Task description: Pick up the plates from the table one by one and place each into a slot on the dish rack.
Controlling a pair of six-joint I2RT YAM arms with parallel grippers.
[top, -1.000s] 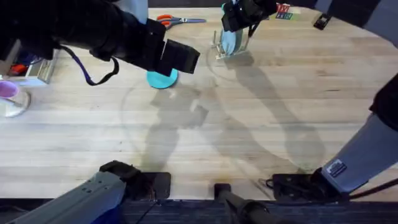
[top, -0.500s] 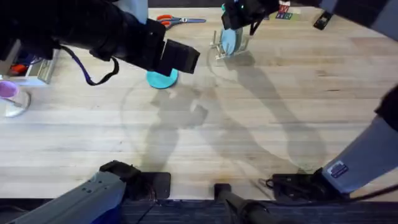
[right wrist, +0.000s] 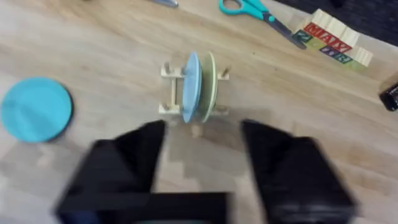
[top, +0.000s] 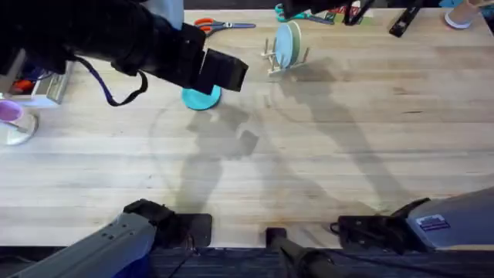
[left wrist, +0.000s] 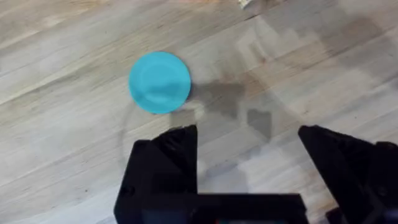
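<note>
- The teal plate (left wrist: 159,81) lay flat on the table (top: 309,154), just ahead of the left gripper (left wrist: 249,165), whose fingers were spread wide and empty.
- The left arm was judged much the nearer to it.
- The pale blue plate (right wrist: 190,86) stood on edge in a slot of the dish rack (right wrist: 168,91), touching a cream plate (right wrist: 209,87).
- The right gripper (right wrist: 202,149) hung above the rack, open and empty.
- Count: three plates, two racked and one on the table; one rack.
</note>
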